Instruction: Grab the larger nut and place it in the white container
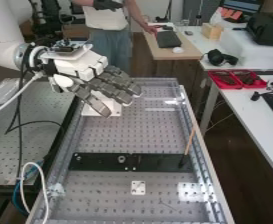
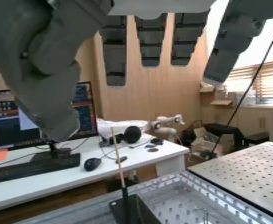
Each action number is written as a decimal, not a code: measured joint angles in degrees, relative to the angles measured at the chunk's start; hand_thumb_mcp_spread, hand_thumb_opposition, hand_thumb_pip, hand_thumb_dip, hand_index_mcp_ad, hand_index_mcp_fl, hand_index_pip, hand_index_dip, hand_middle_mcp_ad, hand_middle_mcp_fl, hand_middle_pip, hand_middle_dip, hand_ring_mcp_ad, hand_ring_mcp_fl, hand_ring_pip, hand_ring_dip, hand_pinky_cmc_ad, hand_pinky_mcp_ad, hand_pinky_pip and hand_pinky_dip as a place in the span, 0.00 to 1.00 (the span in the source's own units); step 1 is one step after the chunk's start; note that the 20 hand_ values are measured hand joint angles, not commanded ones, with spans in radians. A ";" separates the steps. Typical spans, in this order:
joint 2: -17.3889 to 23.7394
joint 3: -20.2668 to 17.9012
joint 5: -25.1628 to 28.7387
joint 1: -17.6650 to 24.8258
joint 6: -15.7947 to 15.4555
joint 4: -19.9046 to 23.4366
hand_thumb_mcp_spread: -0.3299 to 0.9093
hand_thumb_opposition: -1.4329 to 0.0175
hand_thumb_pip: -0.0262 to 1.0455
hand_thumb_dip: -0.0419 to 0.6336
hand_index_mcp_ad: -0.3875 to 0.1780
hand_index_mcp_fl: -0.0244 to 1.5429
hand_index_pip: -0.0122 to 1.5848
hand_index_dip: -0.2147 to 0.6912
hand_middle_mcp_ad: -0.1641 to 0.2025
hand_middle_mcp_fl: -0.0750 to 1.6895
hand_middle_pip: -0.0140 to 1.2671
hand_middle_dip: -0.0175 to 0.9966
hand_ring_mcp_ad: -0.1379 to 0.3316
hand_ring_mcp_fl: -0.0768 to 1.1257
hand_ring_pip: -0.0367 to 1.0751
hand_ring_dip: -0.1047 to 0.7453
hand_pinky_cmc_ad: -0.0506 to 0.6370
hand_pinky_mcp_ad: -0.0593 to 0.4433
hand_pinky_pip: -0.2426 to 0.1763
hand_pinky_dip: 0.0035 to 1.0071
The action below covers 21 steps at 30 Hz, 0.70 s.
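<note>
Two red trays [image 1: 226, 88] hold dark things; a tilted stick [image 1: 189, 142] rises from the black bar [image 1: 160, 162], where the bearing [image 1: 121, 159] sits. The hand [image 1: 113, 87], fingers loosely straight, partly hides what may be the white container [image 1: 89, 111], its inside unclear

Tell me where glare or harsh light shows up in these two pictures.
High view: bright glare patches on the bench, near both side edges at its near end and towards its far right, while the flat black bar reads dark; wrist view: strong daylight at the window, partly washed out, with the fingers dark against the wood panel.
</note>
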 joint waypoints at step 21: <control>-0.30 0.92 -6.95 -1.91 0.26 -1.46 0.44 0.42 0.68 0.43 0.57 0.03 0.44 0.20 0.69 0.04 0.11 0.20 0.58 0.07 0.15 0.23 0.57 0.69 0.37 0.61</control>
